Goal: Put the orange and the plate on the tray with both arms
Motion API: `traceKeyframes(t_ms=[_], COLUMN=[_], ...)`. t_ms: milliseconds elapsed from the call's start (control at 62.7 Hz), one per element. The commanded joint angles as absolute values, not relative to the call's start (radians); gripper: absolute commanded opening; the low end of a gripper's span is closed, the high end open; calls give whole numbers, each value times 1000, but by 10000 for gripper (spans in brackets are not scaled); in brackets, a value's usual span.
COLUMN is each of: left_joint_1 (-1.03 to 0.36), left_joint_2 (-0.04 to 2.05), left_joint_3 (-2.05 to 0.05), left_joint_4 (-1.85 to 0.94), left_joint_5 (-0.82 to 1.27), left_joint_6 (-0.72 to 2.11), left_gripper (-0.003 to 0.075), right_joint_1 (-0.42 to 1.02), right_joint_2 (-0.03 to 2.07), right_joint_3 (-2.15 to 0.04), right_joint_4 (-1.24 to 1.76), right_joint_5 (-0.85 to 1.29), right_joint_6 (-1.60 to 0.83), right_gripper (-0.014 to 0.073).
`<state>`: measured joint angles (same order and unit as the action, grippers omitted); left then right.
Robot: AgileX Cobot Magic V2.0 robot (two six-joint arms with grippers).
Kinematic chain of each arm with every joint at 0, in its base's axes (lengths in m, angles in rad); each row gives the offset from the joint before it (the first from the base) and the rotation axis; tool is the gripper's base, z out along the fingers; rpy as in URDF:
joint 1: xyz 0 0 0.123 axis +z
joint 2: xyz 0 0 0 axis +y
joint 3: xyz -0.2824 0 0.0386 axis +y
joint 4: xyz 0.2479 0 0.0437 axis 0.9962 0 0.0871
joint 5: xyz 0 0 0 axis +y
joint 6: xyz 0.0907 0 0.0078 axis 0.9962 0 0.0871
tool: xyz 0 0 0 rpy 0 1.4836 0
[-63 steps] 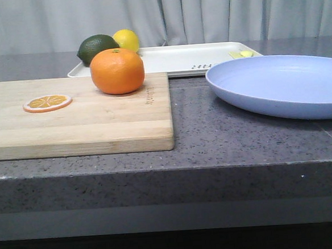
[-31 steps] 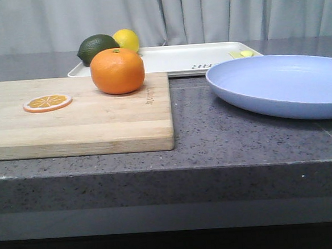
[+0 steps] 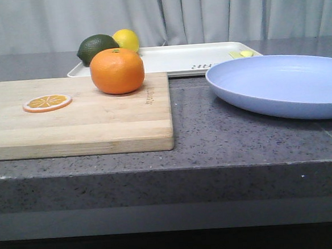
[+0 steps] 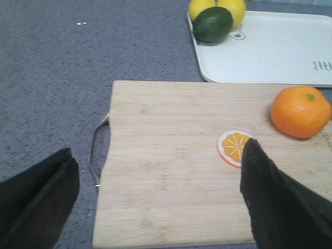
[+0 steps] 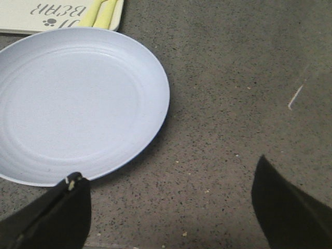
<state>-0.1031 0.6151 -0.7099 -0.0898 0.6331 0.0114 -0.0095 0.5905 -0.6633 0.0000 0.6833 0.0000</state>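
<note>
The orange (image 3: 117, 71) sits on the wooden cutting board (image 3: 77, 116), near the board's 1 o'clock corner in the front view, upright with its green stem dimple on top. A thin orange slice (image 3: 47, 102) lies flat on the same board, toward 9 o'clock from the orange and well apart from it. Just beyond the board lies the off-white tray (image 3: 178, 59), with dark lettering on its face. A dark green fruit (image 3: 97, 48) and a yellow lemon (image 3: 126, 40) rest at the tray's left end; the left wrist view shows 2 yellow fruits there. A small yellow item (image 3: 241, 54) lies at the tray's right end. The lavender-blue plate (image 3: 283, 85) rests on the grey speckled surface (image 3: 224, 137), at 3 o'clock from the board and near the tray.

The left tool (image 4: 155, 202) hangs over the board with fingers spread wide, grasping nothing. The right tool (image 5: 171, 212) hovers beside the plate's edge, likewise released and bare.
</note>
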Motion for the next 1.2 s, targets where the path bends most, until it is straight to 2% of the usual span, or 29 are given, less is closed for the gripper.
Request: traceKeyframes(t_ms=[0, 223, 447, 814, 1181], left_joint_1=[-173, -383, -544, -574, -574], left_joint_2=[661, 843, 1091, 1444, 1640], left_joint_3=[-753, -839, -974, -1215, -1363], left_joint_4=[-117, -117, -92, -44, -44], left_joint_5=[522, 473, 431, 443, 463], left_joint_6=[35, 50, 50, 50, 50], left_gripper=[640, 640, 640, 640, 640], right_joint_1=[24, 137, 157, 157, 157], right_joint_2=[599, 599, 599, 599, 599], right_joint_3=[-687, -687, -687, -687, -687], right_joint_4=[26, 44, 44, 43, 43], right_joint_5=[628, 637, 637, 637, 637], right_joint_6=[-59, -96, -96, -96, -96], right_gripper=[645, 645, 645, 645, 645])
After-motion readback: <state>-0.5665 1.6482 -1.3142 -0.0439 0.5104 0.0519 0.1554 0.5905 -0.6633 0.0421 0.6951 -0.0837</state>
